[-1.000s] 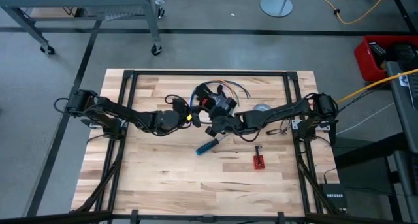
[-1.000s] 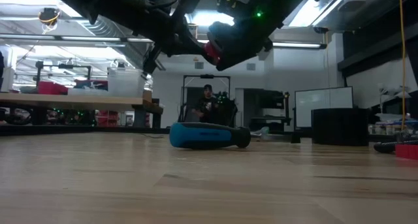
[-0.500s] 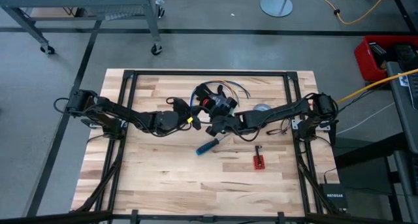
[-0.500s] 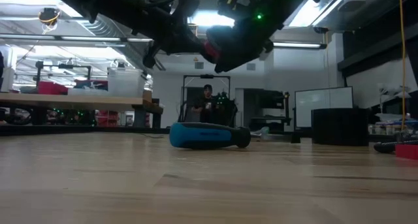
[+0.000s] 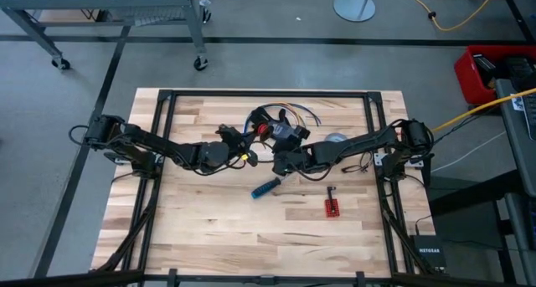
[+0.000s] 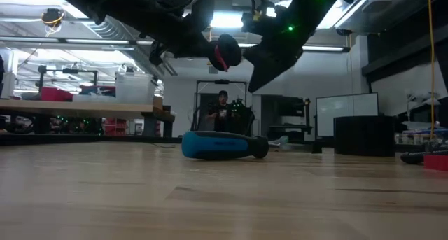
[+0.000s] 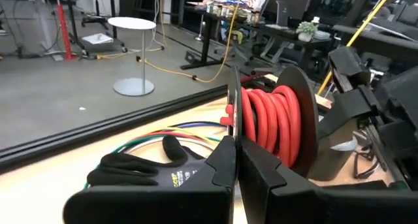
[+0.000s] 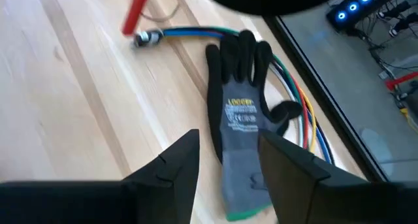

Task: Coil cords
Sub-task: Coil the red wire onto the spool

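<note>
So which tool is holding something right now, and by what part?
The left tool is shut on the rim of the spool of red cord, held above the table. The right tool is open and holds nothing.

Both arms meet mid-surface (image 5: 193, 220), and the spool of cord (image 5: 266, 130) sits up off the wood between the left hand (image 5: 249, 151) and the right hand (image 5: 279, 161). Glove (image 5: 285, 120) lies behind them, screwdriver (image 5: 266, 187) in front, with a small clamp (image 5: 332, 205) further right.

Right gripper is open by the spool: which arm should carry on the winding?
Left, probably. The left gripper is shut on the spool's black flange, holding it above the table; the right gripper hangs open over the glove, holding nothing.
</note>
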